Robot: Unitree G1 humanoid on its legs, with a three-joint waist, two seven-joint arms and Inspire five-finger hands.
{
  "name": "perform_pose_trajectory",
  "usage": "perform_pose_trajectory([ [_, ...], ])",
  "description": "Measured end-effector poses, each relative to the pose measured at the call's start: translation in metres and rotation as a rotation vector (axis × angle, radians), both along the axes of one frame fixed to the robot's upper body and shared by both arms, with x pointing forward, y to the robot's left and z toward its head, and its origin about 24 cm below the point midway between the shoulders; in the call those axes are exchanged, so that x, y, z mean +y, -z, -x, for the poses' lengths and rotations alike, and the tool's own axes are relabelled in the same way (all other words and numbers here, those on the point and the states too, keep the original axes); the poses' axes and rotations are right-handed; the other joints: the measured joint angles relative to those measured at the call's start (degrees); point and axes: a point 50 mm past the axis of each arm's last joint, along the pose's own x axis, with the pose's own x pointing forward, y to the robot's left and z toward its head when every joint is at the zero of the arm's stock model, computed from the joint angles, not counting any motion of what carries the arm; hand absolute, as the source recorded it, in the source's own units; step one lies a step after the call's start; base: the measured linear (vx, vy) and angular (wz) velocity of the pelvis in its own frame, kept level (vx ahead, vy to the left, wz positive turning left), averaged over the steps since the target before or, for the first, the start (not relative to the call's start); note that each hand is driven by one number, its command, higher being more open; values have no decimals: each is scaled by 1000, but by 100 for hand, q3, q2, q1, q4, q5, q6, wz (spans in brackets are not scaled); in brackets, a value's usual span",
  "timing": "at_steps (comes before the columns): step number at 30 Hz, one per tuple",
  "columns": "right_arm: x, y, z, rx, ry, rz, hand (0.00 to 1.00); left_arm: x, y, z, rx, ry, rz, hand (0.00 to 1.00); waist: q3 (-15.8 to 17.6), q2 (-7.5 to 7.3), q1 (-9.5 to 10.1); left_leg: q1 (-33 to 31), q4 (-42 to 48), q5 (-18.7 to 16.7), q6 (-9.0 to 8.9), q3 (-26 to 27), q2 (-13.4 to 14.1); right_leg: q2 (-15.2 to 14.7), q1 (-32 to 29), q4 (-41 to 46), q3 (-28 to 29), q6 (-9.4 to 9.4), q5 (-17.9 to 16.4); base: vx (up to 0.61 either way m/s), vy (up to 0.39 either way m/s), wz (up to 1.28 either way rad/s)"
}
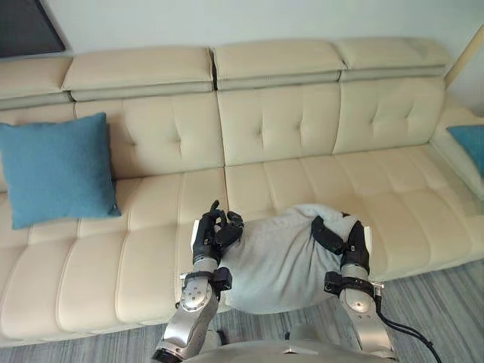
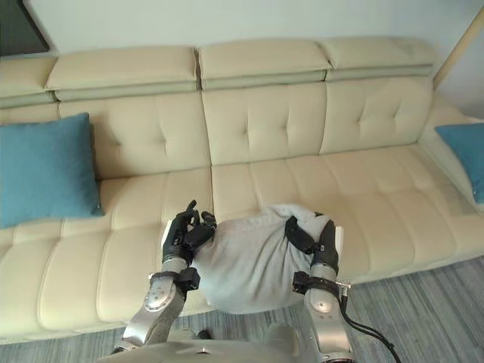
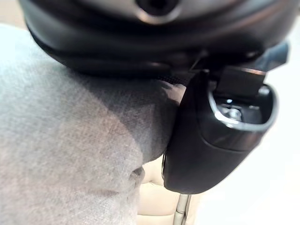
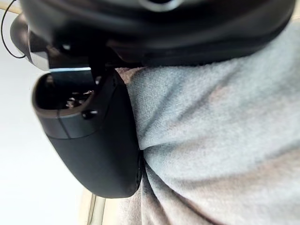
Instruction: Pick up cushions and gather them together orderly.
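A grey cushion (image 1: 283, 257) lies at the front edge of the cream sofa's seat (image 1: 151, 257), between my two hands. My left hand (image 1: 214, 236) is at its left edge, fingers curled and pinching the cloth; its thumb (image 3: 211, 140) presses into the grey fabric (image 3: 61, 154). My right hand (image 1: 346, 240) grips the right edge, thumb (image 4: 93, 140) lying over the top of the cushion (image 4: 225, 131). A blue cushion (image 1: 57, 170) leans upright against the sofa back at the far left. Another blue cushion (image 1: 469, 144) rests at the far right end.
The sofa's tufted backrest (image 1: 280, 125) runs across the view, with headrests on top. Bare seat lies between the blue cushion on the left and the grey one. Grey striped floor (image 1: 439, 302) shows in front of the sofa at right.
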Motion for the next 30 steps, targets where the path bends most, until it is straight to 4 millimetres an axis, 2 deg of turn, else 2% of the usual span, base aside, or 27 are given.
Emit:
perform_pose_trajectory([
  [1, -5, 1, 1, 13, -2, 18, 0, -3, 0, 1, 3, 2, 14, 0, -56, 148, 52, 54, -169, 44, -56, -141, 142, 163, 146, -284, -88, -63, 107, 83, -189, 7],
  [3, -7, 2, 2, 24, 2, 26, 0, -6, -2, -1, -7, 10, 29, 0, -142, 281, 78, 235, -569, 166, -146, -396, 319, 422, 345, -583, -217, -188, 215, 54, -231, 1],
  [6, -10, -4, 0, -1, 11, 26, 0, -9, -4, -3, -23, 23, 39, 0, -188, 263, 108, 312, -787, 259, -160, -578, 371, 510, 369, -632, -303, -214, 229, 3, -130, 9],
  [8, -10, -7, -1, -16, 14, 24, 0, -9, -5, -5, -28, 28, 35, 0, -173, 228, 110, 357, -850, 356, -254, -647, 346, 506, 423, -603, -344, -214, 229, -50, -32, 16],
  [12, -8, -9, -4, -34, 26, -5, 0, -8, -10, -11, -51, 31, 20, 0, -225, 145, 120, 391, -963, 455, -245, -762, 225, 396, 513, -657, -381, -171, 230, -92, 16, 16],
  [18, 0, -24, -21, -110, 31, -38, 0, -6, -35, -39, -157, 9, -23, 0, -246, 173, 122, 314, -1229, 702, -194, -949, 158, 340, 525, -921, -498, -118, 400, -61, 11, 16],
  [22, 6, -42, -43, -196, 29, -35, 0, -6, -57, -59, -244, -3, -45, 0, -263, 201, 113, 207, -1277, 778, -201, -1018, 147, 341, 498, -1108, -569, -103, 523, 13, 11, 8],
  [27, 15, -80, -85, -342, 8, -14, 0, -1, -84, -88, -338, -44, -80, 0, -251, 229, 98, -93, -1295, 896, -206, -1070, 135, 358, 333, -1356, -635, -110, 735, 24, 22, 6],
  [28, 19, -93, -99, -385, 2, -5, 0, 0, -94, -97, -365, -66, -85, 0, -226, 248, 96, -247, -1298, 952, -214, -1089, 130, 360, 216, -1409, -647, -116, 809, -16, 14, 3],
  [29, 20, -99, -105, -401, 2, -2, 0, 0, -98, -100, -378, -70, -89, 0, -180, 259, 95, -282, -1302, 972, -216, -1100, 130, 365, 194, -1441, -650, -123, 839, -71, 14, 3],
  [30, 26, -119, -122, -461, -2, 0, 0, 2, -114, -111, -428, -85, -99, 0, 34, 304, 96, -381, -1322, 1043, -211, -1104, 131, 372, 106, -1479, -646, -136, 915, -64, 7, 1],
])
